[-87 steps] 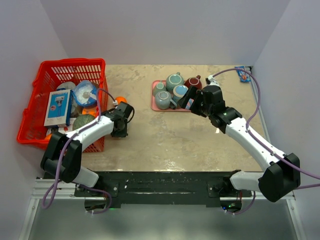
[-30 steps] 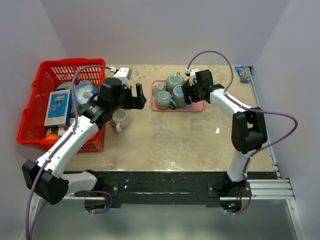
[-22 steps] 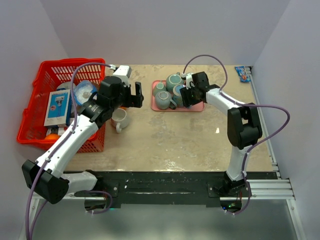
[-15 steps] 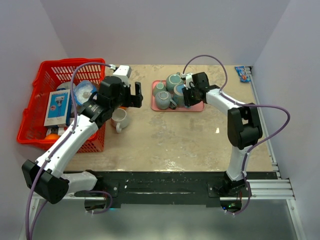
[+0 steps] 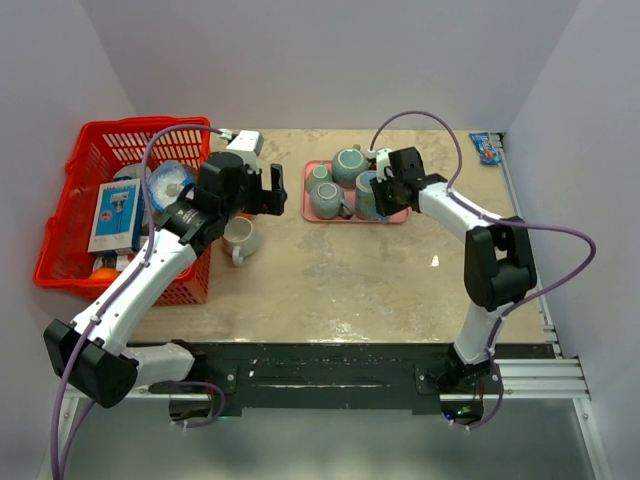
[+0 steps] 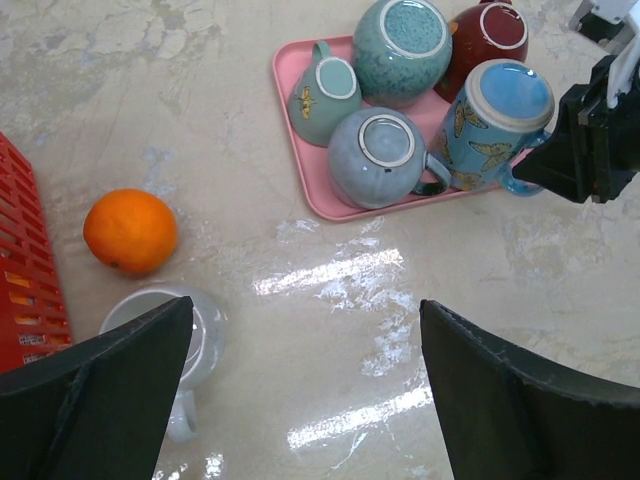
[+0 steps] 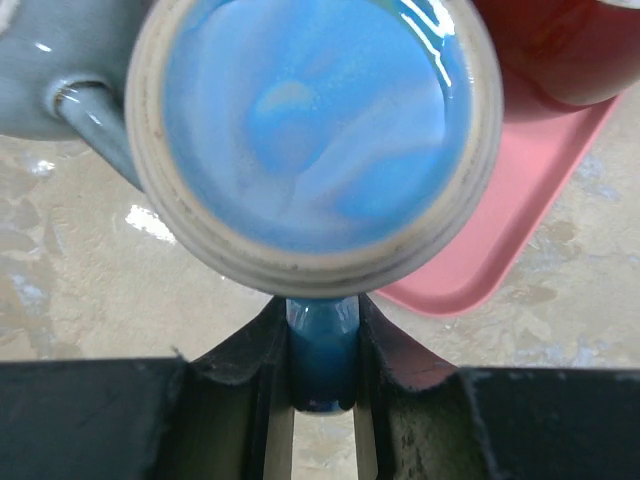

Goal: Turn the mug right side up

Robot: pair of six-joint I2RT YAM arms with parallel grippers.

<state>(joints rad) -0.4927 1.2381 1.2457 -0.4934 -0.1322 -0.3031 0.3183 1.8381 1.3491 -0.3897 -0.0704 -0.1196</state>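
Note:
A blue mug with butterflies [image 5: 364,194] [image 6: 497,112] stands bottom up at the right edge of the pink tray [image 5: 398,214] [image 6: 318,196]. My right gripper [image 5: 383,192] [image 7: 322,362] is shut on its blue handle [image 7: 322,345], which sits between the two black fingers [image 7: 245,372]; the mug's pale blue base [image 7: 318,125] faces the right wrist camera. My left gripper [image 5: 268,190] [image 6: 305,305] hangs open above bare table left of the tray, holding nothing.
Other upturned mugs [image 6: 385,155] crowd the tray beside the blue one. A white mug [image 5: 238,238] [image 6: 165,320] stands upright on the table by the red basket [image 5: 100,150], with an orange [image 6: 130,231] near it. A small blue packet [image 5: 487,148] lies at the far right.
The right jaws have closed onto the blue mug's handle, and that gripper has shifted slightly right with it. The left arm has risen and its gripper has opened.

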